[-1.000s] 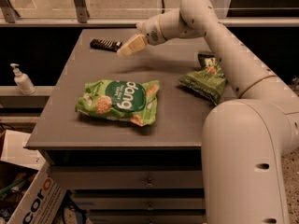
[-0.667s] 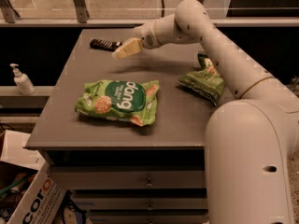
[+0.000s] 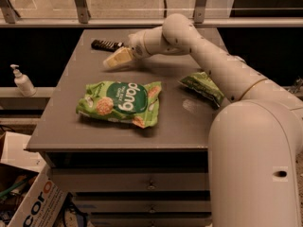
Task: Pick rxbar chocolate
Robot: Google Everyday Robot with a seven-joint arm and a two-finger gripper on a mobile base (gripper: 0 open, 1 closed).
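Note:
The rxbar chocolate [image 3: 106,45] is a slim black bar lying flat near the far left of the grey table [image 3: 71,122]. My gripper [image 3: 113,60] hangs over the table just right of and in front of the bar, pointing down-left past the front of it, and holds nothing that I can see. The large green "dang" bag [image 3: 120,103] lies in the middle of the table, nearer to me than the gripper. The smaller dark-green chip bag [image 3: 203,87] lies at the right, partly behind my arm.
A white pump bottle [image 3: 21,81] stands on a ledge left of the table. A cardboard box [image 3: 28,202] sits on the floor at lower left. A railing and glass run behind the table. Drawers are under the tabletop.
My gripper has moved left and lower, closer to the black bar. The bags and the bar have not moved.

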